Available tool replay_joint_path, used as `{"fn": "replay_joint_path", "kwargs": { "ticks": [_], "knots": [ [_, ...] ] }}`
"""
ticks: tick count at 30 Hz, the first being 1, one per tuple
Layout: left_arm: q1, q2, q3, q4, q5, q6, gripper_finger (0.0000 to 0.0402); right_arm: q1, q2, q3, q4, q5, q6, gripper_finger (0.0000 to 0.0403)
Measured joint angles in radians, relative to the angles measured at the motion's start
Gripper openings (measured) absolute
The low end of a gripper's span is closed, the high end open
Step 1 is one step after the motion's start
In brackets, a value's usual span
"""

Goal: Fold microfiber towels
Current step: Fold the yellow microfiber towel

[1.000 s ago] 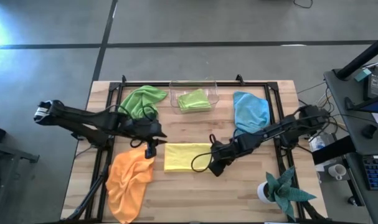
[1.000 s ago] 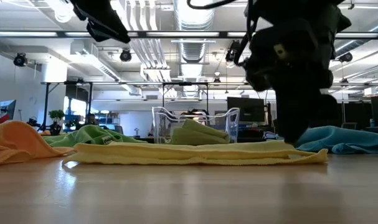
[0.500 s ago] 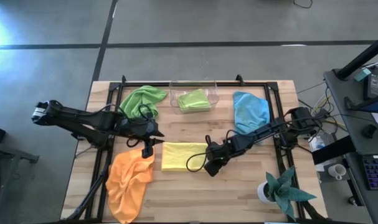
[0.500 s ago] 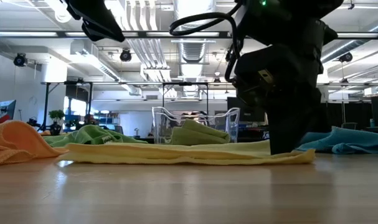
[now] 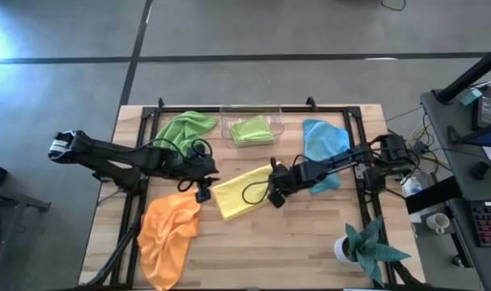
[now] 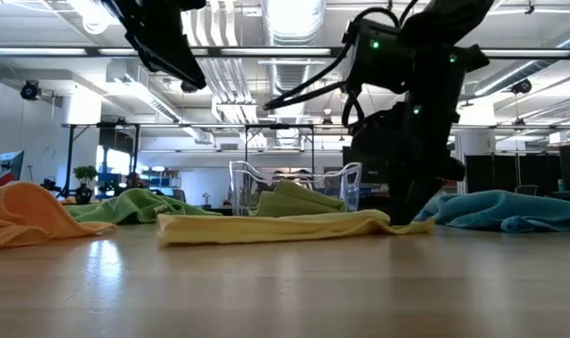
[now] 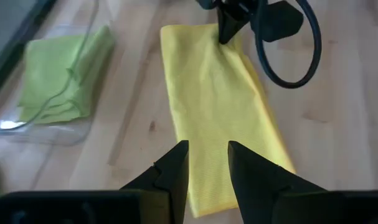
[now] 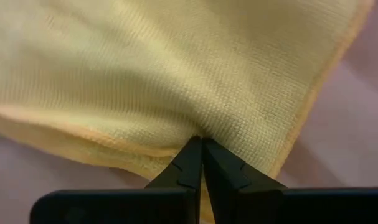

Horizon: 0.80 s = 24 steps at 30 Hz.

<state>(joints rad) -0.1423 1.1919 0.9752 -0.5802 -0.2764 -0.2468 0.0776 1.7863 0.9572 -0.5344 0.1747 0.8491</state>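
The yellow towel (image 5: 242,194) lies folded in a long strip on the table's middle, slanting; it also shows in the low view (image 6: 285,226). My right gripper (image 5: 274,186) is shut on the towel's right end. My left gripper (image 5: 203,194) hangs open above the towel's left end (image 7: 207,186), clear of it. The orange towel (image 5: 168,234) lies crumpled at the near left. One lime green towel (image 5: 184,129) lies at the far left, another (image 5: 251,129) lies folded in a clear bin. The light blue towel (image 5: 324,145) lies at the right. My right gripper pinches the yellow towel's right end (image 8: 204,127) between its two shut fingers (image 8: 201,163), puckering the cloth there. The fingers come from above, pointing down (image 6: 402,214). The rest of the towel lies flat on the table.
A clear plastic bin (image 5: 253,120) stands at the far middle. A teal spiky plant in a white pot (image 5: 365,247) stands at the near right corner. Black frame rails (image 5: 132,202) run along the table's sides. Bare wood (image 5: 261,250) lies toward the near edge.
My right gripper has gone first a little toward the table's left edge, then toward the far edge, dragging the yellow towel's right end. The towel has turned about on the table and now lies slanted, its right end farther back and its left end slid a little right.
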Motion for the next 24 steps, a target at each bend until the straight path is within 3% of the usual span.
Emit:
{"fn": "replay_joint_path", "kwargs": {
  "ticks": [16,21,24],
  "knots": [
    [0.01,-0.029,-0.003,-0.011,-0.019,-0.007,0.0097,0.013,-0.138,0.034,0.015,-0.022,0.033,0.0013],
    [0.01,-0.039,-0.003,-0.049,-0.017,-0.005,0.0097,0.054,-0.133,0.11,0.038,-0.019,0.033,0.0013],
    [0.01,-0.047,-0.004,-0.084,-0.012,-0.005,0.0097,0.061,-0.109,0.141,-0.05,-0.002,0.057,0.0013]
  ]
}}
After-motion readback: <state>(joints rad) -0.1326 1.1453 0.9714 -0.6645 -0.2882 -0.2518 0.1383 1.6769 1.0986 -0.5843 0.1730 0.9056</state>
